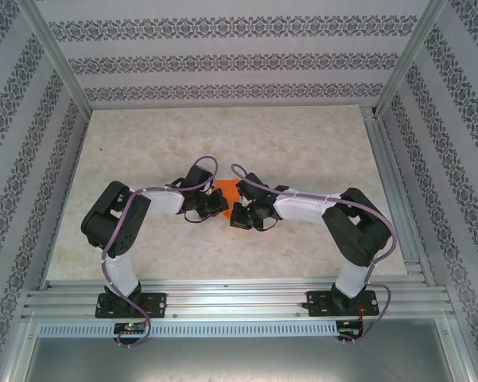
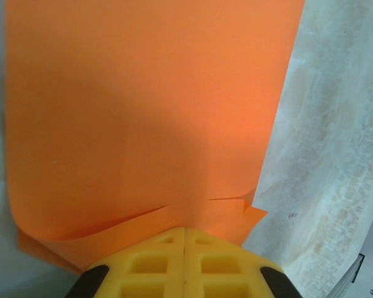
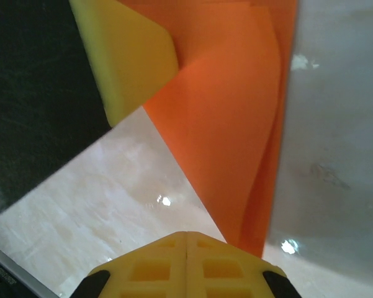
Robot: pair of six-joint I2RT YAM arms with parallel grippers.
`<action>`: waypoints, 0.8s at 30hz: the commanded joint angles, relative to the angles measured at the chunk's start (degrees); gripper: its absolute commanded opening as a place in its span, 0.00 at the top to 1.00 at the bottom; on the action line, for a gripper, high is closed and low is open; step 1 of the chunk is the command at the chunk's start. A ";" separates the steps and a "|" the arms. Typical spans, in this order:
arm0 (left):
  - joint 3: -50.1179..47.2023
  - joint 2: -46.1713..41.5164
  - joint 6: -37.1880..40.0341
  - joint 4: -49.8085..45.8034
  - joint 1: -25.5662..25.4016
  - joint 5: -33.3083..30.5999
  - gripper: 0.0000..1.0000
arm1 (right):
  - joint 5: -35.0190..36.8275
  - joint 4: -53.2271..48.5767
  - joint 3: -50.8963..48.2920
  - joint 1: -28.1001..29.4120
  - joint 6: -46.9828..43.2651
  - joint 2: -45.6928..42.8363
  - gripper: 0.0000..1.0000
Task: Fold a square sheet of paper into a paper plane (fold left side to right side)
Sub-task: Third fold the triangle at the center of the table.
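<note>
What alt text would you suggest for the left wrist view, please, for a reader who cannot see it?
Bright orange paper spreads across the view, its layered near edge curling slightly. The left gripper, yellow fingers shut, meets that edge at bottom centre; pale marbled table shows at right.

The square sheet of paper [image 1: 227, 192] is plain bright orange, thin and matte. It lies at about the middle of the counter [image 1: 302, 135], well away from every edge and corner. It is doubled over, not a single flat layer. Seen from my left wrist, the upper layer curls up at its near-left corner and a lower layer peeks out beneath it along the near edge, with a small dog-eared nick on the right. From my right wrist it reads as a long wedge, narrowing toward me, one layer's edge lifted slightly off the other.
</note>
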 commanded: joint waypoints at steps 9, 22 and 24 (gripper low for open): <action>-3.42 1.48 -0.87 -7.58 -0.62 -7.09 0.97 | 0.94 4.03 1.91 -0.21 3.97 4.33 1.00; -1.46 1.90 0.58 -10.22 -0.61 -8.98 0.98 | -1.34 2.21 -15.11 -5.69 2.34 -2.98 1.00; -1.40 1.91 0.67 -10.25 -0.61 -9.03 0.98 | -1.96 2.83 -17.52 -6.24 2.42 -5.05 1.00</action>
